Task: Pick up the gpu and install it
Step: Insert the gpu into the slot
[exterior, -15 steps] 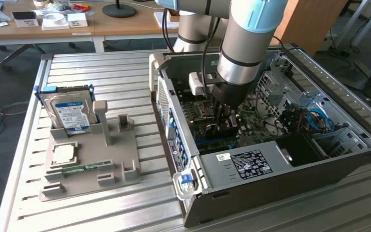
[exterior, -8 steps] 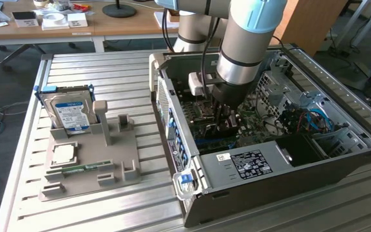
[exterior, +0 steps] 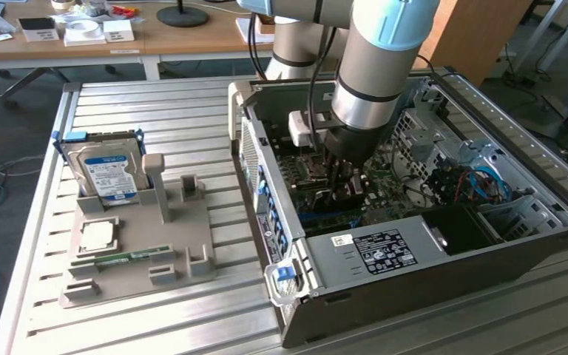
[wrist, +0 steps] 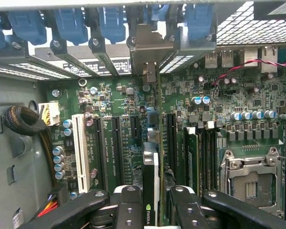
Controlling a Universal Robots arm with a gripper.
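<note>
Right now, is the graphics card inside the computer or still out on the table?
Inside. The gpu stands on edge over the motherboard, between the gripper fingers.

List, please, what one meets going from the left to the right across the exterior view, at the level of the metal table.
Hard drive standing in the grey holder → open computer case, where the gripper holds the gpu above the motherboard → blue cables inside the case's far side.

robotics lab, slatted aluminium workbench (exterior: 166, 325), open pc case (exterior: 442, 251), cluttered desk (exterior: 116, 41)
</note>
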